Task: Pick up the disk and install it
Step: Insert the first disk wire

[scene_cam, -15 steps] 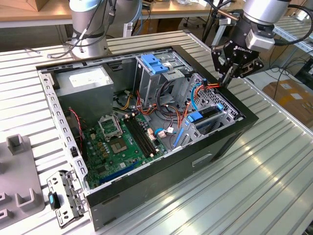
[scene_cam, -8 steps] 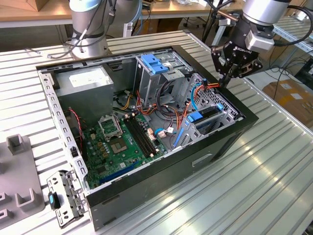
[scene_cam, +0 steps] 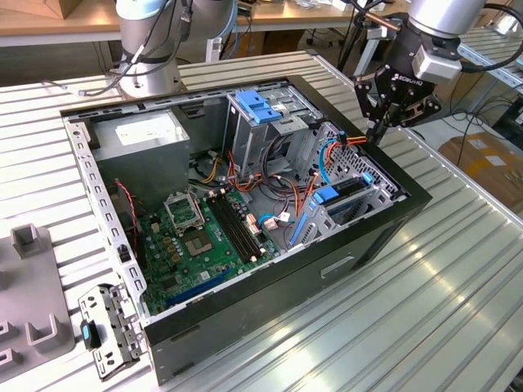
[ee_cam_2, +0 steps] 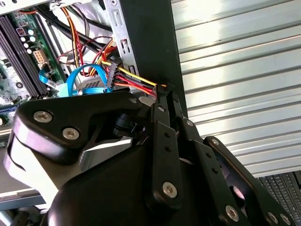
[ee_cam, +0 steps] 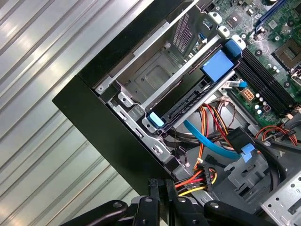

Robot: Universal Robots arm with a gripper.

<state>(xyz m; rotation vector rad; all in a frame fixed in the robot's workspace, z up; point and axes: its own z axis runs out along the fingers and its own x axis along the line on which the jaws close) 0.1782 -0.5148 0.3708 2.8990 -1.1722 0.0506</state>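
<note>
On the ribbed table lies an open computer case. The arm reaches in from the exterior view's right and tilts its gripper steeply down over the case's rim. The jaws are pressed together, with their tips at the inner face of the case wall. The disk is not held. It stands on edge in its bay just below and in front of the jaws, blue carrier up. A red-yellow wire bundle touches the fingertips — whether they pinch a wire, I cannot tell.
</note>
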